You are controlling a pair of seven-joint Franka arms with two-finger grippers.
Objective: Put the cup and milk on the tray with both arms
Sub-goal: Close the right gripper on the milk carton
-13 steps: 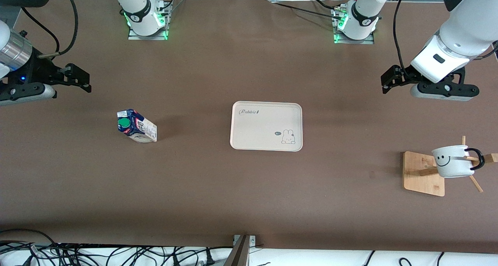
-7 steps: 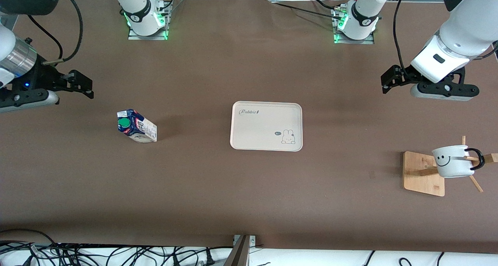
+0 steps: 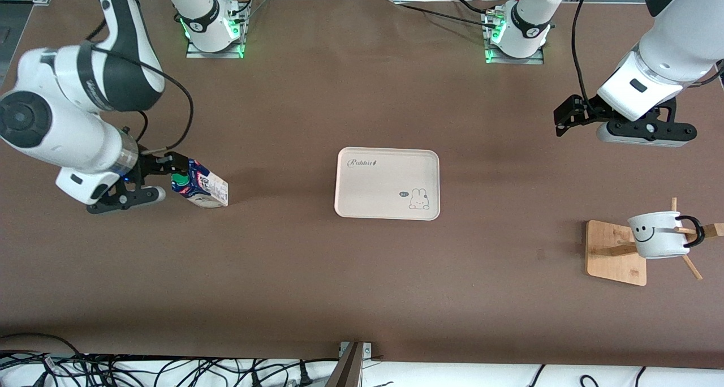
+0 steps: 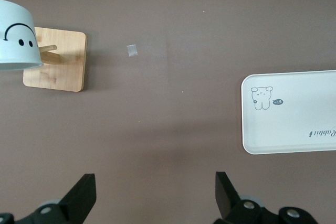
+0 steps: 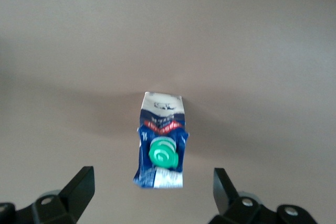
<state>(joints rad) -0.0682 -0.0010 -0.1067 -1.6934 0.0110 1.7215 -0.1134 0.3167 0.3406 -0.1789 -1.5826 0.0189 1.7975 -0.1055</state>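
The milk (image 3: 201,186), a dark blue and white carton with a green cap, stands on the table toward the right arm's end. My right gripper (image 3: 166,176) hangs open well above the carton; in the right wrist view the milk (image 5: 161,145) lies ahead of the gripper (image 5: 152,192), not between the fingers. The cream tray (image 3: 387,205) lies bare at mid-table. The white smiley cup (image 3: 657,235) hangs on a wooden rack's peg toward the left arm's end. My left gripper (image 3: 567,118) waits open above the table, with the cup (image 4: 18,35) and tray (image 4: 291,135) in its view.
The wooden rack base (image 3: 613,254) with slanting pegs carries the cup near the table's end. A small pale scrap (image 4: 133,50) lies on the brown cloth beside the rack. Cables run along the table edge nearest the camera (image 3: 169,370).
My right arm has swung in from the table's end and is coming down toward the milk, still well above it. The left arm, cup, tray and milk have not moved.
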